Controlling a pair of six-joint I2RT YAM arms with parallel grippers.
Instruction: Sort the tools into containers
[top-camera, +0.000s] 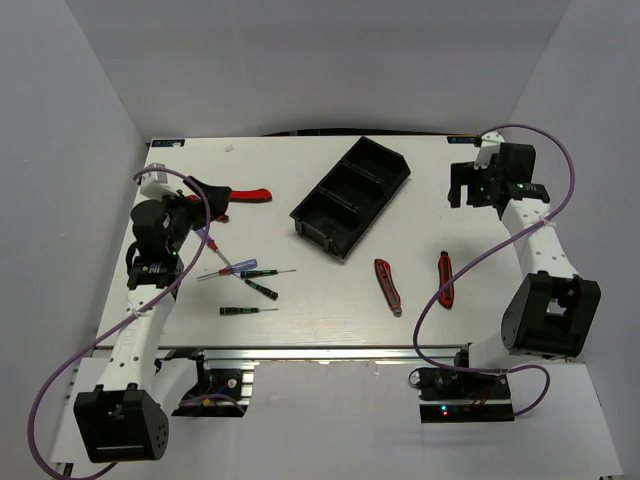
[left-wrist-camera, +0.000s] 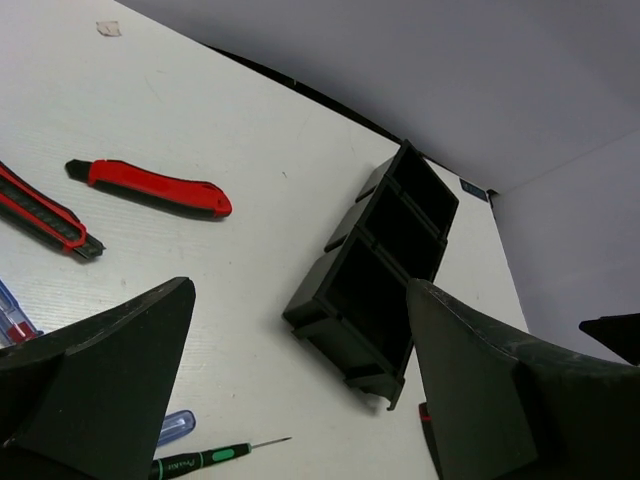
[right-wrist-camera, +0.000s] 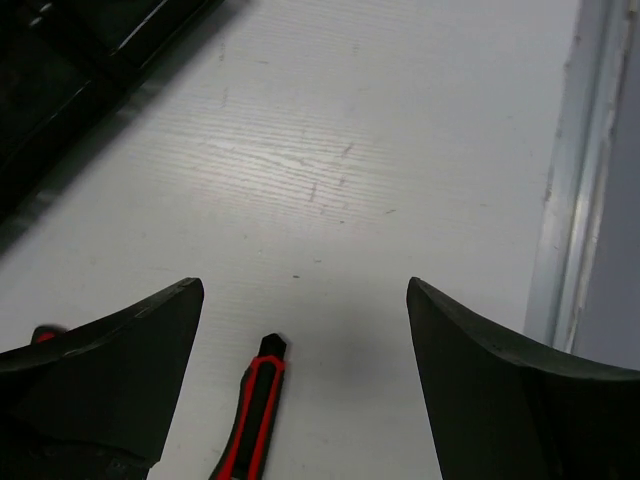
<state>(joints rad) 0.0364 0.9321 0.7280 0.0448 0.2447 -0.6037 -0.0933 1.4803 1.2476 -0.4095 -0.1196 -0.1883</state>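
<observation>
Two utility knives lie flat toward the near edge of the surface, right of its middle, close together but not touching. Both look slim, light and rigid. I would take one across its narrow body at mid-length, where the red-and-black casing should give the fingers some bite.

What look like four thin screwdrivers are scattered toward the near left part of the surface. They seem very light and likely to roll or skid under a nudge. The thicker handle is the place to pinch, not the bare shaft.

Two more utility knives sit near the left edge in the far half, partly under the left arm. They are probably light too, so a grip across the body of one near the middle should keep it from swinging.

The black tray lies at an angle in the far middle of the surface. No tool shows in its three compartments, so by my reckoning the sorting has not started.

The left hand hangs above the left side with its fingers spread wide and nothing between them. The right hand is up near the far right corner, equally spread and empty, with one knife tip showing below it in its own view.
</observation>
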